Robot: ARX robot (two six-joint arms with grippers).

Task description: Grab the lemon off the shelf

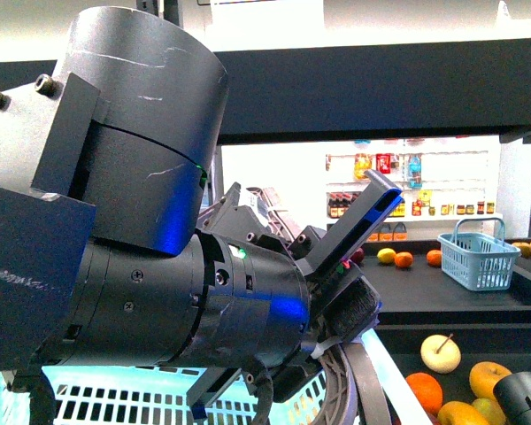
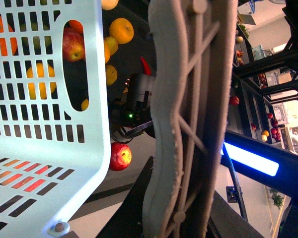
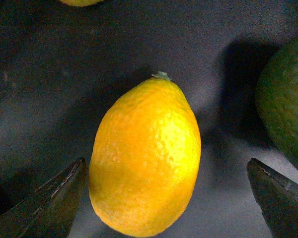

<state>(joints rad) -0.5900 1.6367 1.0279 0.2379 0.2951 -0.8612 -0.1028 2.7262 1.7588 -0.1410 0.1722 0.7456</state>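
The lemon (image 3: 145,158), bright yellow and oval with a small nub, lies on the dark tray of the black shelf (image 3: 44,69). My right gripper (image 3: 165,160) is open, with one fingertip on each side of the lemon's lower half and a gap on both sides. In the front view only the right gripper's black body (image 1: 524,395) shows, low over the fruit on the shelf (image 1: 380,88). My left gripper (image 2: 191,114) is shut on the pale blue basket (image 2: 44,124). The left arm fills the front view above the basket (image 1: 115,400).
A dark green fruit (image 3: 285,109) lies close beside the lemon. A pale apple (image 1: 441,352), an orange (image 1: 424,390) and yellow fruits (image 1: 488,377) lie on the lower tray. A small blue basket (image 1: 476,253) stands on a farther tray. White wall shelves of bottles (image 1: 407,190) are behind.
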